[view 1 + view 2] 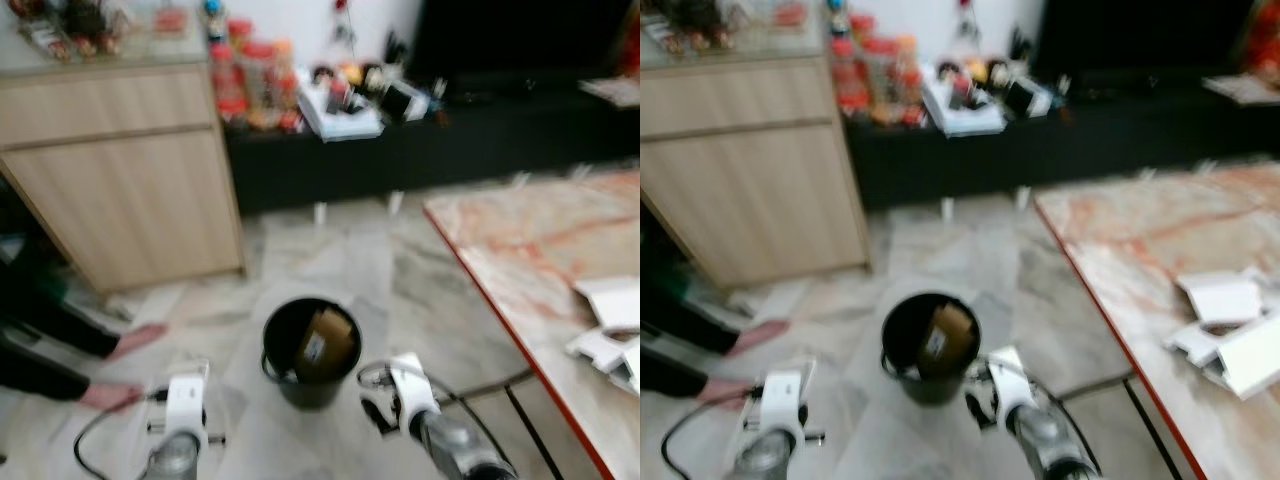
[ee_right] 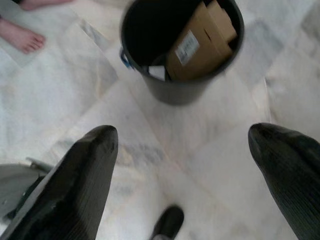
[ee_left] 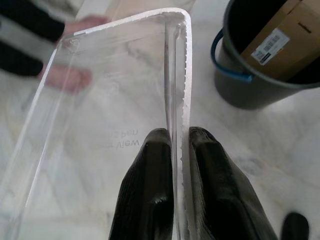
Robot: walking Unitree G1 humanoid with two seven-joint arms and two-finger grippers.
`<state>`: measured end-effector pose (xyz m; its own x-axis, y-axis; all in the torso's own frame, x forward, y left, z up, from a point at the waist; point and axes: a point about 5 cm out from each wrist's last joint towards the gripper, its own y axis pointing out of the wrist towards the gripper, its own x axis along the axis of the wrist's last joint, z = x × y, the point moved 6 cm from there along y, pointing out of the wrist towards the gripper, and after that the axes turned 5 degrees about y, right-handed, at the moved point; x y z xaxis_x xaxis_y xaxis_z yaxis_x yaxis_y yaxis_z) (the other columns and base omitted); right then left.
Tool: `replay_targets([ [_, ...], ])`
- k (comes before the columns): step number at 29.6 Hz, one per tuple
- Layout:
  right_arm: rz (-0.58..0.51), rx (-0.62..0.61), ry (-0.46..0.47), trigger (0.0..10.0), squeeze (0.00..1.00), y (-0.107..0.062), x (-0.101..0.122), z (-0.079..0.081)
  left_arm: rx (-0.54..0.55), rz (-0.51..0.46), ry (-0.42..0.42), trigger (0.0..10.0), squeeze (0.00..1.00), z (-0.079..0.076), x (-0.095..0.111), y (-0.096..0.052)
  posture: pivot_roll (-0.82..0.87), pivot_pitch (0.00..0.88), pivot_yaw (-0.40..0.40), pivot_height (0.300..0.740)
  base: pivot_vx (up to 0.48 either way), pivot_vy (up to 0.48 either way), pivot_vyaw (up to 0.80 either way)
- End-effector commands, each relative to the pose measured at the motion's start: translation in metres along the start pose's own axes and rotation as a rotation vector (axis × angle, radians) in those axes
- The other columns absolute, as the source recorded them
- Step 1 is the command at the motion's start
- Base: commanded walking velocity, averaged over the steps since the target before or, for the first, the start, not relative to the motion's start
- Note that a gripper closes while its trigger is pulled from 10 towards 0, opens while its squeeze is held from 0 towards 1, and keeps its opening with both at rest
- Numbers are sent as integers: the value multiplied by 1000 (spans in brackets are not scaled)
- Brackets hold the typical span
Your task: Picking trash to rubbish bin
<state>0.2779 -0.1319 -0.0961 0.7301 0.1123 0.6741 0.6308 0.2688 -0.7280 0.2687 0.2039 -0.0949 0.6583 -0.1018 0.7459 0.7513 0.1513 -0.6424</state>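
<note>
Rubbish bin (image 1: 311,352) blurred, clear tray (image 3: 115,100) cropped

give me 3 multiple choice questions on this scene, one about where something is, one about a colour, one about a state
1. Where is the cardboard box?
A. on the table
B. inside the bin
C. on the cabinet

2. What colour is the bin?
A. black
B. white
C. red

3. What state is the left end effector in?
A. wide open, holding nothing
B. shut on a clear plastic tray
C. shut on the box

Answers:
1. B, the box stands tilted inside the bin, its barcode label showing in the right wrist view.
2. A, its wall and inside are black, with a blue handle at the side.
3. B, the left wrist view shows both fingers pinching the rim of the tray; the right end effector is open above the floor beside the bin.
</note>
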Motion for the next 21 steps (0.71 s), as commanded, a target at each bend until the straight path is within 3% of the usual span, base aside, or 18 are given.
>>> replay_targets([
  [1, -21, 0, 26, 10000, 0, 1, 5, 1, -4, 4, 9, 10000, 0, 1, 0, 0, -13, 3, -52, 740, 0, 0, 0],
  [10, -17, 4, 31, 10000, 0, 1, 4, 2, 2, 6, 3, 10000, 0, 2, -2, 0, -12, 0, -50, 740, 0, 0, 0],
  [21, -14, 17, 0, 10000, 0, 1, 4, 5, 5, 17, 14, 10000, 0, 1, -5, -1, -13, 2, -54, 740, 355, 0, 0],
])
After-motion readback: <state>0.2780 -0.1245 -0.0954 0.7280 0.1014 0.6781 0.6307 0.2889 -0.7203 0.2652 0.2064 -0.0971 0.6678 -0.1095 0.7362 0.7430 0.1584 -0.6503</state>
